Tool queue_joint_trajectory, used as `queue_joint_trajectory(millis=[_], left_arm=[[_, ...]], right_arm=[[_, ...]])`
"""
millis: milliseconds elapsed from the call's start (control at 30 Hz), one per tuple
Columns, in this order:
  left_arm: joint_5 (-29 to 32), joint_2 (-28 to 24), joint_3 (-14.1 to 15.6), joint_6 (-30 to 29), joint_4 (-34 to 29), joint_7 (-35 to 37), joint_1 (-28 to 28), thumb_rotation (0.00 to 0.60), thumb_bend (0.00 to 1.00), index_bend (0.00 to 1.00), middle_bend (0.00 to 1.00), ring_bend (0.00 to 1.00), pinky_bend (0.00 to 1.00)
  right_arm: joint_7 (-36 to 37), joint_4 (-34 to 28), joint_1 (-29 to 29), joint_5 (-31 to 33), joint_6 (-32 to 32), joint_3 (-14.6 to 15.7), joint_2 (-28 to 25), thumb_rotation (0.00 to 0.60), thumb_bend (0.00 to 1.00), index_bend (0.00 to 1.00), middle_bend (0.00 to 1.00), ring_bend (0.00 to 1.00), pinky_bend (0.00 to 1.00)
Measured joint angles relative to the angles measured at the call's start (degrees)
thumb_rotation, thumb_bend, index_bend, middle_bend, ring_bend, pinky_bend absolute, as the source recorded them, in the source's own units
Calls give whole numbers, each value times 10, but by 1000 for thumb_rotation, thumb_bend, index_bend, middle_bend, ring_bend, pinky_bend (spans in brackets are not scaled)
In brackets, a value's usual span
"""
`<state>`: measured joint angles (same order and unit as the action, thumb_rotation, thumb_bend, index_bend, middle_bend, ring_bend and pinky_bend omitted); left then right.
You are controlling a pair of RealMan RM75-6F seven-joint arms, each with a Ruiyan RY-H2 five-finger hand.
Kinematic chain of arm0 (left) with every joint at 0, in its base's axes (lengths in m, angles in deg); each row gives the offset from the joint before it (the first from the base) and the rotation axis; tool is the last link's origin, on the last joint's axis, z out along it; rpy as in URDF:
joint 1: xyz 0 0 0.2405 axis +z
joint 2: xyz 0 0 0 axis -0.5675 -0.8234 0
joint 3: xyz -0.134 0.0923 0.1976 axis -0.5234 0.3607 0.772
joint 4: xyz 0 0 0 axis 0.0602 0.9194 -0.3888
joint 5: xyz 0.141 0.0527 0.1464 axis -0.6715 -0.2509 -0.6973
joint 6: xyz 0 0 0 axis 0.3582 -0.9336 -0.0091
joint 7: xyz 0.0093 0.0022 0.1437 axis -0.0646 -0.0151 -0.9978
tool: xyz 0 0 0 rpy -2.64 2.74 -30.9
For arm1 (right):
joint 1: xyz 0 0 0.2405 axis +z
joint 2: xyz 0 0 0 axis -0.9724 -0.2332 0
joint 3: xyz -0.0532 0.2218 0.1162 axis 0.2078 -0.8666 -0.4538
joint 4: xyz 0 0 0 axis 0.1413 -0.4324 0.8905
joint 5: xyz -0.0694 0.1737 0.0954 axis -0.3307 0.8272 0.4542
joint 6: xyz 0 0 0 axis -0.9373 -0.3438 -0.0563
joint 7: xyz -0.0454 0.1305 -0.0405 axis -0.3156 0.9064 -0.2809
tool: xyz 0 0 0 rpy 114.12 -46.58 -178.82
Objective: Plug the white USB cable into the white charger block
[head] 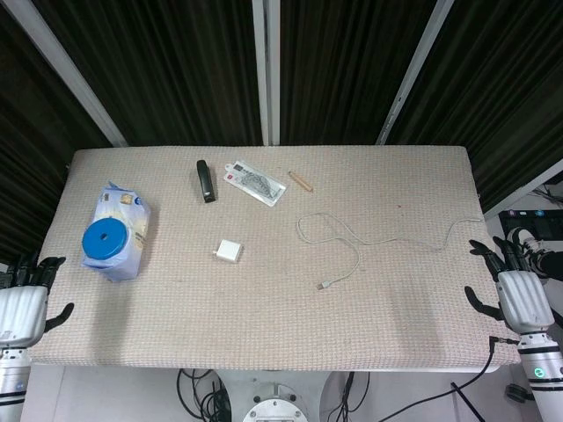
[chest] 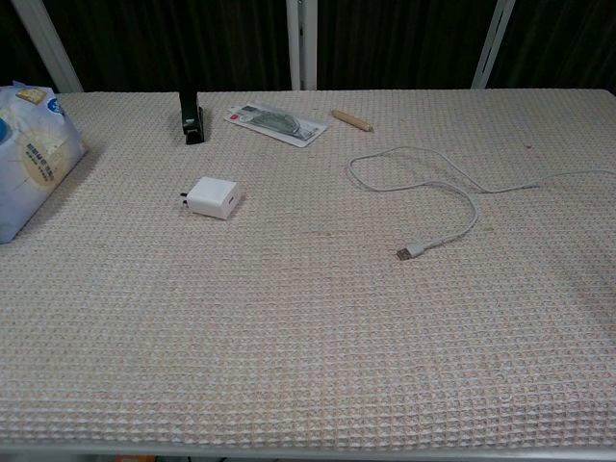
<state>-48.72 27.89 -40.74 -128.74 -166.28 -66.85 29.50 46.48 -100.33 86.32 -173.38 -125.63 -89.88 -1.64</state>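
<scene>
Head view showed both hands off the table, 1 at each side edge near the front. The left hand (head: 22,308) hung beside the left edge with its dark fingers spread apart and nothing in it. The right hand (head: 519,294) was beside the right edge, its fingers also spread wide and empty. On the table (head: 264,334), covered with a beige waffle cloth, the white charger block (head: 229,251) lay flat a little left of the middle, and in the chest view its prongs (chest: 181,199) pointed to the left. The white USB cable (head: 352,242) lay apart from the block, to its right; it made a loop near the middle of the table, and its far part ran to the right edge. Its plug end (chest: 412,252) rested on the cloth, pointing toward the front left, not touching the block. At the left side stood a blue and white bag (head: 119,230). Along the back were a black stapler (head: 205,180), a flat clear packet (head: 255,182) and a small wooden stick (head: 301,181).
</scene>
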Motion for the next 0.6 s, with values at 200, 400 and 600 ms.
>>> queue_joint_trajectory(millis=[200,400,600], left_arm=[[-2,-2,-1,1,-3,0,0,600,181,180,175,14,3],[-19,-11,-5,12,-9,3,-17,600,180,180,175,14,4],[-38,-25,-18,69,-18,13,-67,600,209,183,176,14,7]], right_arm=[[-1,1,-1,-6,3,-2,1,600,282,125,230,7,0],[0,0,-1,-14,-1,-5,0,600,282,126,230,7,0],[-8,-8,3,-19,2,-11,-5,600,282,125,230,7,0]])
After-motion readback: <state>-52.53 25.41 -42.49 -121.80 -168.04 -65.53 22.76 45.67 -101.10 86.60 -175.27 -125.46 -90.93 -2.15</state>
